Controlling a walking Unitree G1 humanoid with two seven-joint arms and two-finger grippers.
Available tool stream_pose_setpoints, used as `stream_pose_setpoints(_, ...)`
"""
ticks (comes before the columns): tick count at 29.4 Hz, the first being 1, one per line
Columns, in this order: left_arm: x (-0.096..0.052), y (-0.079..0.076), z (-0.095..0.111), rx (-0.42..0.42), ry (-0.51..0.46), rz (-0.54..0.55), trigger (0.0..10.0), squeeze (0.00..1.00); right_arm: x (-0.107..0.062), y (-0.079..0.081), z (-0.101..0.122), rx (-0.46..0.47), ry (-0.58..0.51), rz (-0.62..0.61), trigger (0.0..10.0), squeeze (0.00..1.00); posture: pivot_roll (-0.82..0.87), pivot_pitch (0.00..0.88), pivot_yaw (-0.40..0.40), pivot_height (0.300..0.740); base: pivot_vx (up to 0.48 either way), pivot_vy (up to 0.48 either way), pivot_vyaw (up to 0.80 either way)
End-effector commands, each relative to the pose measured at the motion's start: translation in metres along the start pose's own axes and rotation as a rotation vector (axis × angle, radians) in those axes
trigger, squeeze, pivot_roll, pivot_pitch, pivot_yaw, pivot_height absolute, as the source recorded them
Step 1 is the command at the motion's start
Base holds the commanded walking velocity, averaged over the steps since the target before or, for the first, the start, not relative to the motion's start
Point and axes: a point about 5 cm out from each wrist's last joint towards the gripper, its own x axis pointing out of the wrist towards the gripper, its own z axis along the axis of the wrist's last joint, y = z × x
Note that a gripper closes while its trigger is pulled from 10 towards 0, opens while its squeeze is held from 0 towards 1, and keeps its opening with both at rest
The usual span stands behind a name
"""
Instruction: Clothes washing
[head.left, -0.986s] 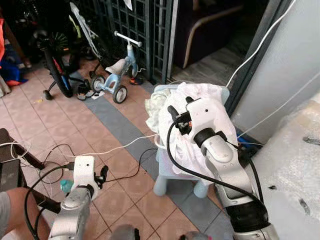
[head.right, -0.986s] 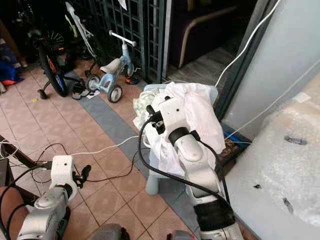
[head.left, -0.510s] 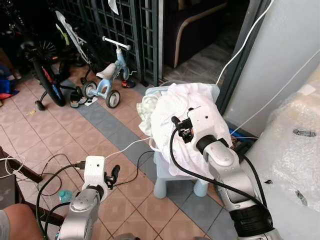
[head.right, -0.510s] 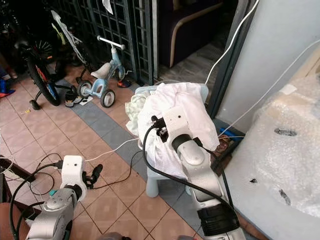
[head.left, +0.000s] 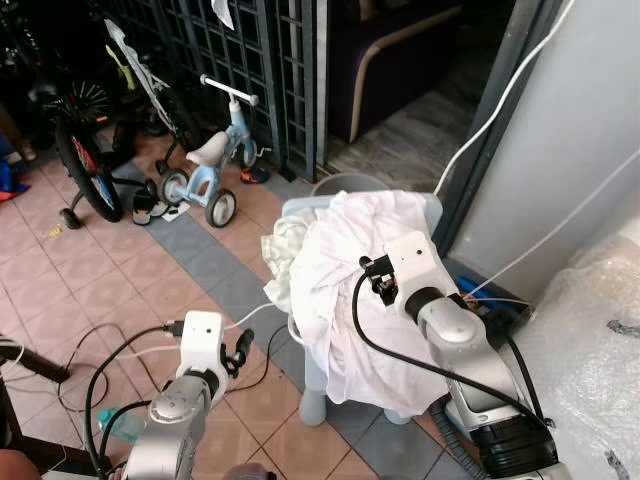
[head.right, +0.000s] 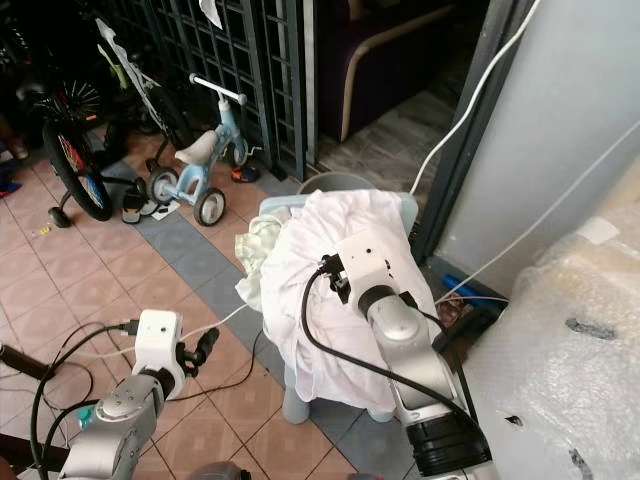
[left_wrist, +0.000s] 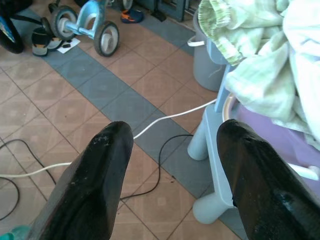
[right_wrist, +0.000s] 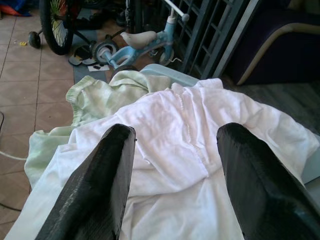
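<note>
Right silver arm raised and bent at the elbow, forearm angled up and forward, white wrist housing at the top with a black cable looping down from it. Right gripper (right_wrist: 172, 185): two long black fingers (right_wrist: 95, 185) spread wide apart, nothing between them. Left silver arm held low, forearm pointing forward. Left gripper (left_wrist: 172, 185): black fingers (left_wrist: 95, 185) likewise spread apart, holding nothing, aimed forward and slightly down.

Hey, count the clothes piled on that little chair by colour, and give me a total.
White garment: 1
Pale green garment: 1
Total: 2, both heaped on the light blue chair; any pieces buried underneath can't be made out.
</note>
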Motion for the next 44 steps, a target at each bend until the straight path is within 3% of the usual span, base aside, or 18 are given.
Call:
stream_pose_setpoints(1,-0.002,-0.003,0.002,0.032,0.0,-0.003,10.0,0.0,-0.001,0.008,-0.011,0.002,0.055,0.041,10.0,0.0,0.03,0.054,0.035,0.74,0.0,0.0,0.0)
stream_pose_setpoints(9,-0.022,-0.023,0.013,0.118,-0.055,-0.143,10.0,0.0,-0.003,0.012,-0.044,0.011,0.221,0.09,10.0,0.0,0.08,0.09,0.021,0.74,0.0,0.0,0.0)
stream_pose_setpoints(10,-0.027,-0.033,0.018,0.146,-0.087,-0.225,10.0,0.0,0.001,0.012,-0.049,0.0,0.248,0.086,10.0,0.0,0.09,0.106,0.019,0.74,0.0,0.0,0.0)
stream_pose_setpoints(13,-0.032,-0.04,0.018,0.173,-0.081,-0.285,10.0,0.0,0.009,0.012,-0.055,-0.007,0.29,0.075,10.0,0.0,0.11,0.12,0.018,0.74,0.0,0.0,0.0)
stream_pose_setpoints(18,-0.036,-0.04,0.019,0.194,-0.051,-0.308,10.0,0.0,0.026,0.0,-0.05,-0.097,0.296,-0.016,10.0,0.0,0.13,0.143,0.019,0.74,0.0,0.0,0.0)
stream_pose_setpoints(24,-0.039,-0.037,0.02,0.205,-0.036,-0.306,10.0,0.0,0.033,-0.01,-0.045,-0.128,0.277,-0.086,10.0,0.0,0.13,0.157,0.022,0.74,0.0,0.0,0.0)
stream_pose_setpoints(25,-0.039,-0.037,0.02,0.207,-0.031,-0.308,10.0,0.0,0.033,-0.008,-0.051,-0.111,0.299,-0.079,8.0,0.0,0.13,0.158,0.023,0.74,0.0,0.0,0.0)
stream_pose_setpoints(26,-0.04,-0.038,0.02,0.212,-0.025,-0.315,10.0,0.0,0.031,-0.004,-0.06,-0.069,0.331,-0.064,0.0,0.0,0.13,0.163,0.025,0.74,0.0,0.0,0.0)
stream_pose_setpoints(33,-0.038,-0.042,0.02,0.209,-0.017,-0.346,10.0,0.0,0.025,0.008,-0.074,0.067,0.383,-0.037,0.0,0.0,0.12,0.163,0.025,0.74,0.0,0.0,0.0)
stream_pose_setpoints(35,-0.035,-0.045,0.02,0.247,-0.01,-0.357,10.0,0.0,0.024,0.011,-0.075,0.113,0.379,-0.027,0.0,0.0,0.11,0.156,0.023,0.74,0.0,0.0,0.0)
stream_pose_setpoints(39,-0.031,-0.049,0.024,0.297,-0.039,-0.376,10.0,0.0,0.027,0.009,-0.074,0.156,0.375,-0.028,0.0,0.0,0.1,0.138,0.02,0.74,0.0,0.0,0.0)
stream_pose_setpoints(44,-0.025,-0.049,0.026,0.29,-0.038,-0.364,10.0,0.0,0.029,0.006,-0.07,0.217,0.36,-0.039,0.0,0.0,0.09,0.113,0.015,0.74,0.0,0.0,0.0)
